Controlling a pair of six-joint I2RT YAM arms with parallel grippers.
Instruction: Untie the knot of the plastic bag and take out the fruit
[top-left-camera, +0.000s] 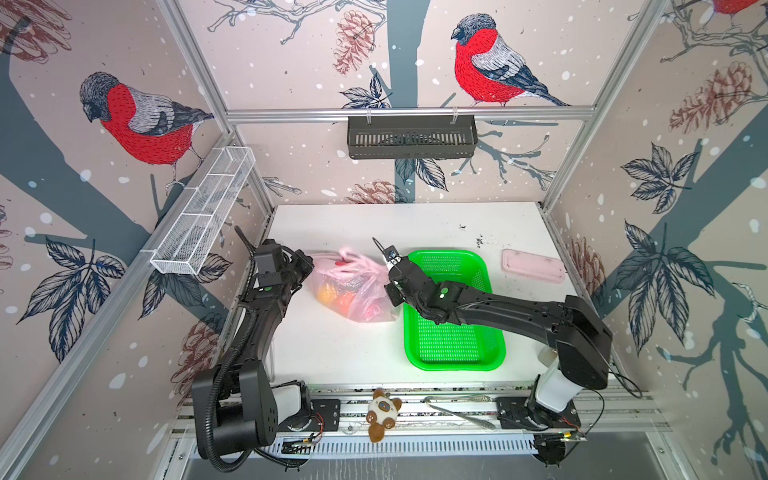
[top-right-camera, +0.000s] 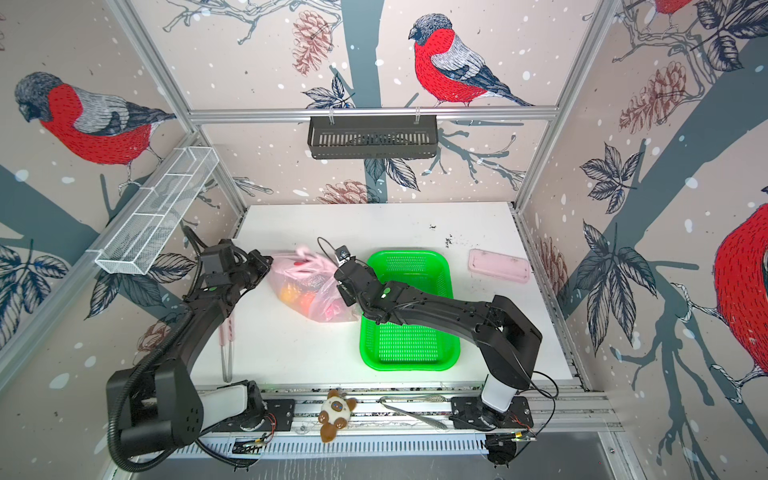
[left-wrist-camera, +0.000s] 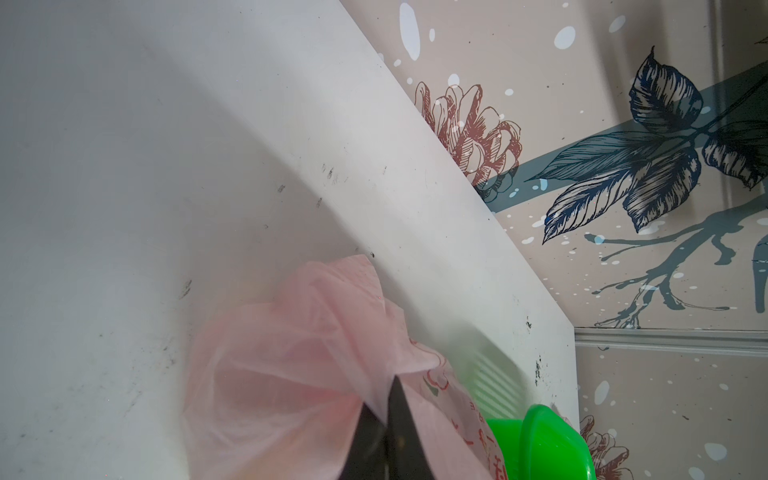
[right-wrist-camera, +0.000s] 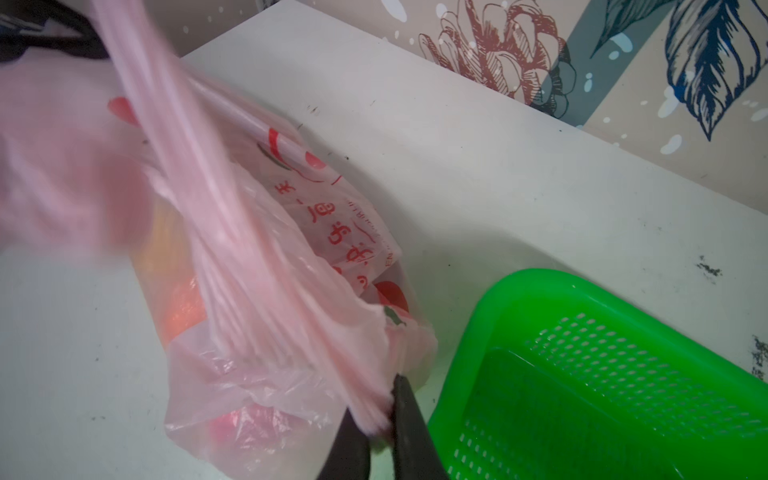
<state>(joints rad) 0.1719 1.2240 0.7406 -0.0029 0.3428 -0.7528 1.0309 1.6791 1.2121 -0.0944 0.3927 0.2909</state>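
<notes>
The plastic bag (top-left-camera: 370, 307) lies at the middle of the desk (top-left-camera: 332, 353), fruit (top-left-camera: 327, 293) inside, just left of the green basket (top-left-camera: 453, 367). The left gripper (left-wrist-camera: 384, 399) pinches the bag's film at its left side. The right gripper (right-wrist-camera: 380, 419) clamps a stretched handle strip (right-wrist-camera: 232, 232) at its right.

Left arm (top-left-camera: 249, 332) and right arm (top-left-camera: 519, 307) matte black, green-dotted, white-based; ribbed black hose (top-left-camera: 210, 419) on the left; left tool (left-wrist-camera: 384, 399) and right tool (right-wrist-camera: 380, 409) dark, tapered.

One plastic bag (top-left-camera: 370, 303), one green basket (top-left-camera: 453, 365), one pink case (top-left-camera: 533, 266)
</notes>
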